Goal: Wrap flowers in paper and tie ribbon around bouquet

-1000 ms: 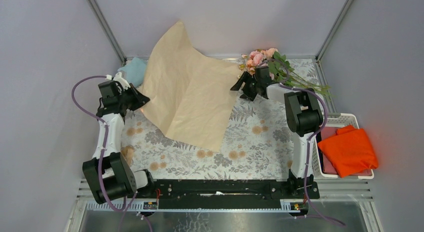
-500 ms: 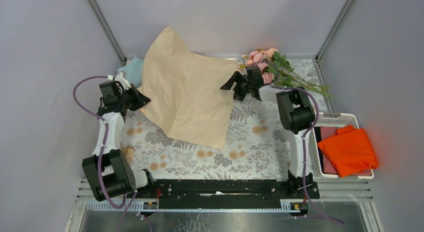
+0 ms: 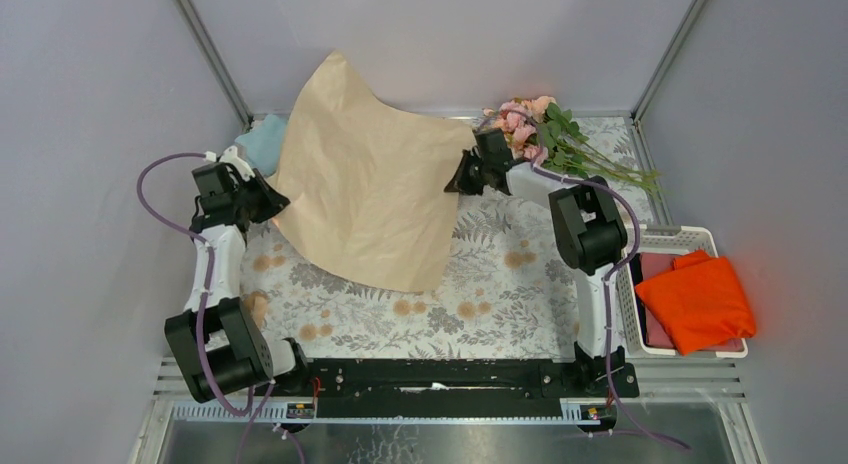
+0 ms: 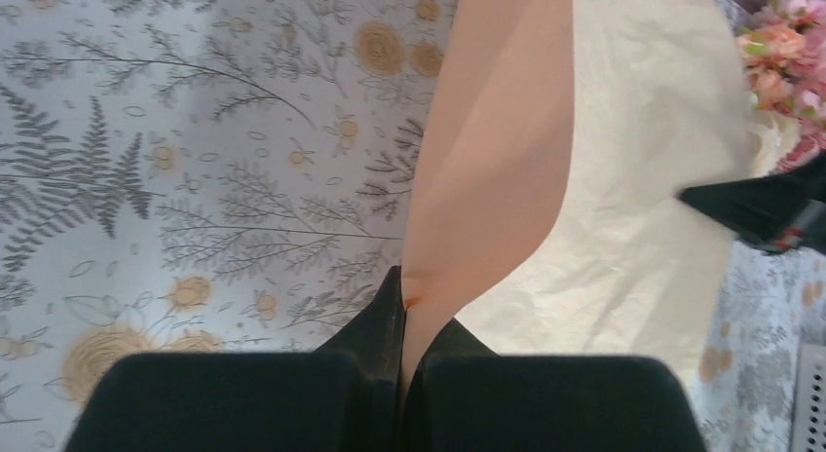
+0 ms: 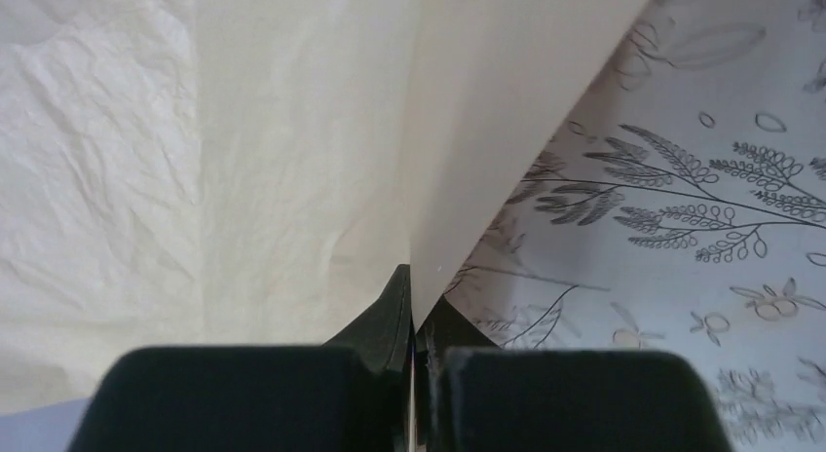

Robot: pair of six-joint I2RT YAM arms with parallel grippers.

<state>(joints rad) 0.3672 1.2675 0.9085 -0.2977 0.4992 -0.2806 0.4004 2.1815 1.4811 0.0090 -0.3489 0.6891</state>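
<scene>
Both arms look the same: the left arm (image 3: 215, 274) and right arm (image 3: 597, 289) have slim white link shells with chunky black joint housings. Each one trails a purple cable (image 3: 141, 192) in loose loops. The bases are black and sit on a black crossbar (image 3: 440, 376) with a bit of red wiring near one end. The left end effector (image 4: 401, 288) and right end effector (image 5: 411, 288) are all matte black, with blocky bodies and fingers (image 4: 375, 323) tapering to wedge tips.

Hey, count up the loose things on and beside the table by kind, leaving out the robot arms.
Paper: 1
Flower bunch: 1
Cloths: 2, light-blue cloth and orange cloth
Basket: 1
Pink item in the basket, kind unclear: 1
Total: 6
</scene>
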